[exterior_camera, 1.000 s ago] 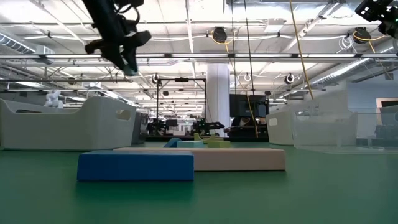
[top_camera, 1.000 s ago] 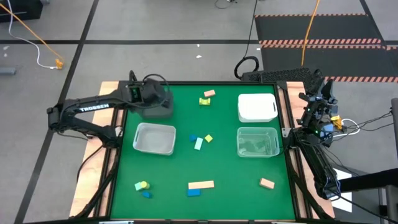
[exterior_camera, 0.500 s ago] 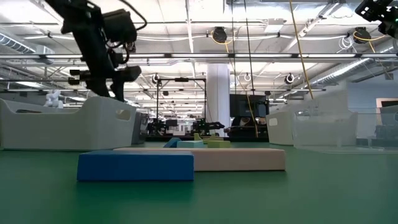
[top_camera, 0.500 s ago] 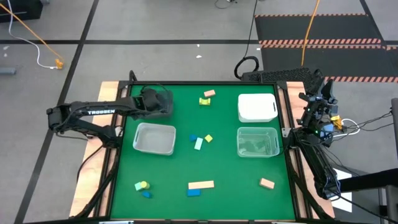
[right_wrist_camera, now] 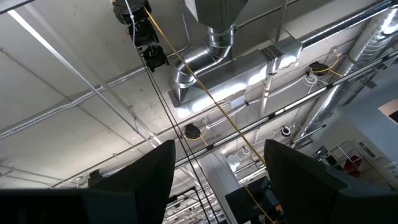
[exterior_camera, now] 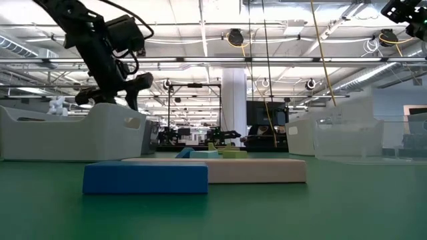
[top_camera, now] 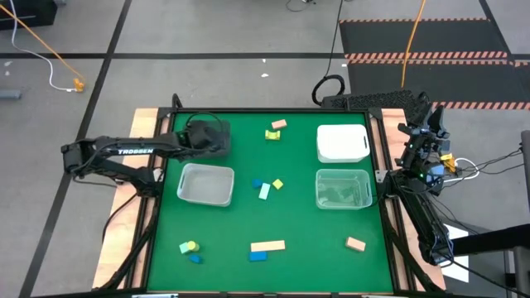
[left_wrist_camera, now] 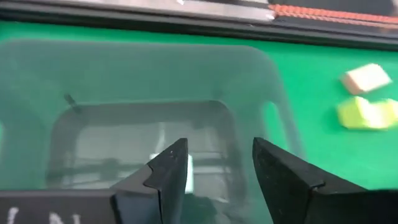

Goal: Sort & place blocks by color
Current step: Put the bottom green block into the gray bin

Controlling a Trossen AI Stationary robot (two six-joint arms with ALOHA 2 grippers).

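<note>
My left gripper [left_wrist_camera: 219,142] is open and hangs over the dark grey bin [left_wrist_camera: 124,74] at the table's far left [top_camera: 219,150]. A mint green block [left_wrist_camera: 189,172] lies on that bin's floor below the fingers. Loose blocks rest on the green mat: a tan one [top_camera: 278,124] and a yellow-green one [top_camera: 272,134] at the far middle, then blue [top_camera: 257,184], mint [top_camera: 264,192] and yellow [top_camera: 277,184] ones in the centre. A tan bar [top_camera: 267,246] lies beside a blue block [top_camera: 259,256] near the front edge. My right gripper [right_wrist_camera: 219,146] is open, parked off the table's right edge and pointing at the ceiling.
A white bin [top_camera: 343,142] stands at the far right. A light grey bin [top_camera: 206,184] sits left of centre and a clear one right of centre. More blocks lie near the front: yellow-green [top_camera: 189,247], blue [top_camera: 195,258] and tan [top_camera: 355,243].
My left gripper has come down from high over the table to just above the dark grey bin and now hangs over its inside. The right arm has kept still.
</note>
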